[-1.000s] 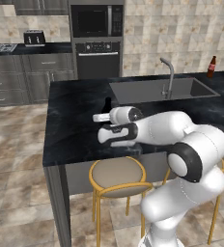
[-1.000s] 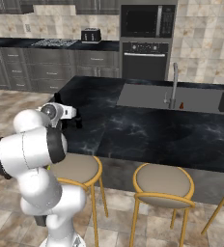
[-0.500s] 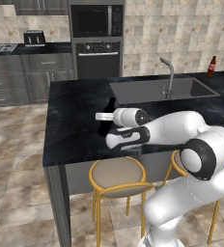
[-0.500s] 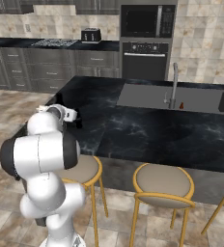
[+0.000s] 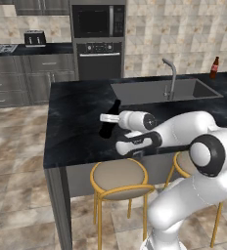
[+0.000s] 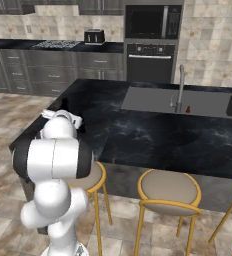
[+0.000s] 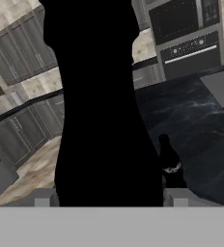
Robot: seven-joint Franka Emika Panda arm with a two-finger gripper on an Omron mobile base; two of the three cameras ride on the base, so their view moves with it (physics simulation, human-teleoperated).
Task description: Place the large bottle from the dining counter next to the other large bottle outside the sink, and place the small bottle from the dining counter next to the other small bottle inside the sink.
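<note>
Tool (image 7: pixel 109 198) fingers flank large bottle (image 7: pixel 102 106), contact unclear.

The white arm with dark joints bends forward from its base, forearm level and reaching left in the left base view. Its two-finger hand (image 5: pixel 107 118) points sideways, held level. In the hand view, both small light grey fingertips (image 7: pixel 44 197) stand apart, one at each side of a black shape.

Beige stone-tile wall (image 5: pixel 184 29), marbled tile floor (image 5: pixel 17 161), grey cabinets (image 5: pixel 17 78), built-in oven (image 5: pixel 98 46), gold-legged stools (image 6: pixel 168 192)
</note>
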